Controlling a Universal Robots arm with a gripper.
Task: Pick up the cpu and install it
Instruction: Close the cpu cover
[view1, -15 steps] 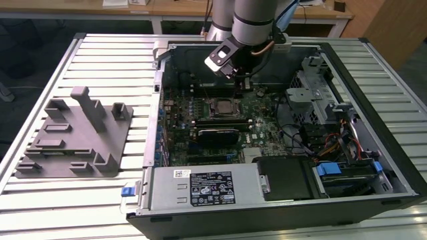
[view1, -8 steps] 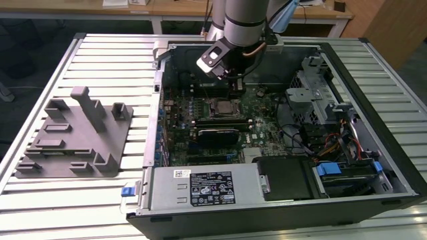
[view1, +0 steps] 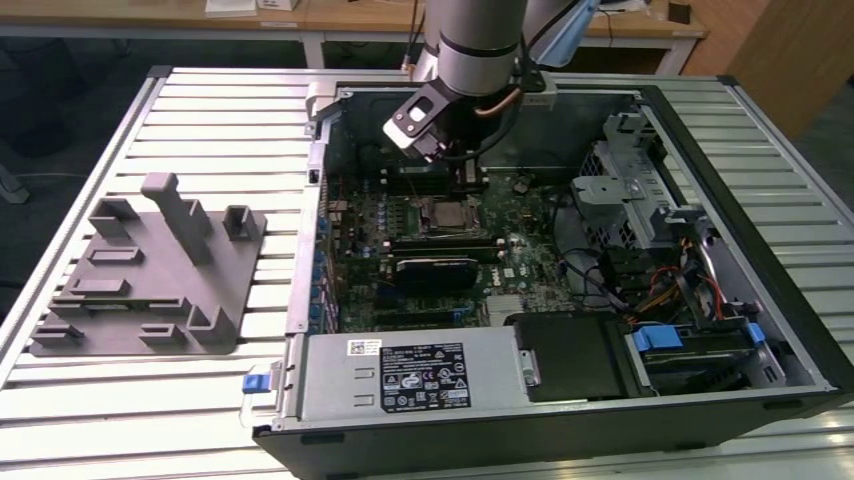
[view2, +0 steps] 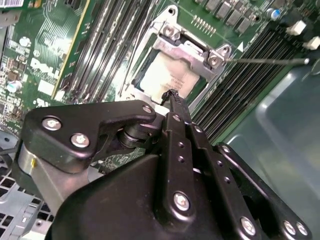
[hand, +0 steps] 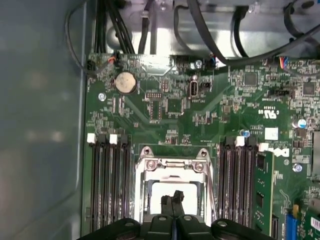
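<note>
Since the gripper (hand: 173, 199) had its fingertips pressed together with nothing pinched between them, this read as a seating check, not a carry. Tips sat right over the cpu (hand: 192, 197), which lay inside the socket frame (hand: 172, 162) on the motherboard (hand: 175, 105), with memory slots (hand: 107, 180) on either side. Touching or just above: couldn't tell. My judgement for doing it well: stay centred on the lid, go straight down, light force, no side drag. Further out, the grey fixture plate (view1: 147, 270) stood on the worktop (view1: 80, 130) beside the case (view1: 561, 445).
</note>
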